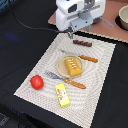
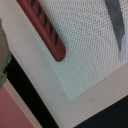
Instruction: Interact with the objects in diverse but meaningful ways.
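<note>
My arm reaches in from the far side of the table, its white wrist housing hanging over the far edge of the placemat [image 1: 30, 75], pointing down. My gripper [image 1: 71, 34] hovers just above the mat's far edge; it is open, and it appears to hold nothing.

The thin dark-brown sausage [image 1: 83, 44] lies on the mat just near and to the exterior view's right of my gripper, not touching it; the wrist view shows it as a reddish-brown rod with dark stripes [image 2: 44, 27] lying diagonally on the woven mat. Further toward the near side, the orange-yellow dotted bread block [image 1: 73, 66] sits on a small round plate [image 1: 62, 70] in the mat's middle. The red tomato [image 1: 36, 82] rests at the mat's left edge, well apart from my gripper. The flat yellow packet [image 1: 62, 95] lies nearest the front. A wooden-handled knife [image 1: 82, 57] lies beyond the plate and a wooden-handled fork [image 1: 67, 81] lies in front of it.
</note>
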